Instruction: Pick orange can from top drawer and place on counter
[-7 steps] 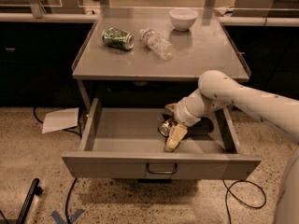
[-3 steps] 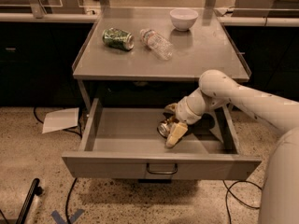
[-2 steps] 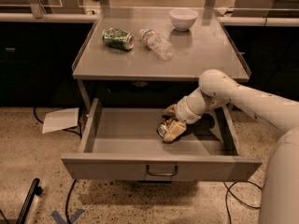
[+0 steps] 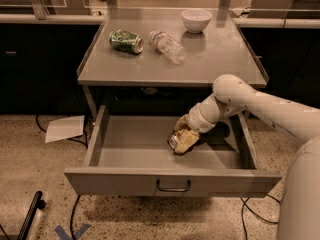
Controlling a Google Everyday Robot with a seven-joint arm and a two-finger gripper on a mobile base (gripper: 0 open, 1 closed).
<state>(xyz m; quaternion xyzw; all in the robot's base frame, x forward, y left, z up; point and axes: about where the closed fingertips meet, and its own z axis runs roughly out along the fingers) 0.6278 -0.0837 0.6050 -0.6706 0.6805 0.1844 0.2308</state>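
Observation:
The top drawer (image 4: 131, 150) is pulled open under the counter (image 4: 220, 59), with its dark bar handle (image 4: 173, 186) on the front panel. The orange can (image 4: 174, 141) lies on the drawer floor right of centre, its silver end facing left. My gripper (image 4: 184, 140) reaches down into the drawer from the right on the white arm (image 4: 250, 101). Its tan fingers (image 4: 188, 142) are closed around the can, hiding most of the can's body. The can still rests low in the drawer.
On the counter lie a green patterned can (image 4: 126, 41) and a clear plastic bottle (image 4: 167, 46), with a white bowl (image 4: 196, 20) at the back. A sheet of paper (image 4: 65, 128) and cables lie on the floor to the left.
The long tan finger that reached towards the drawer front has drawn in, and the fingers have closed on the can. The arm has barely moved.

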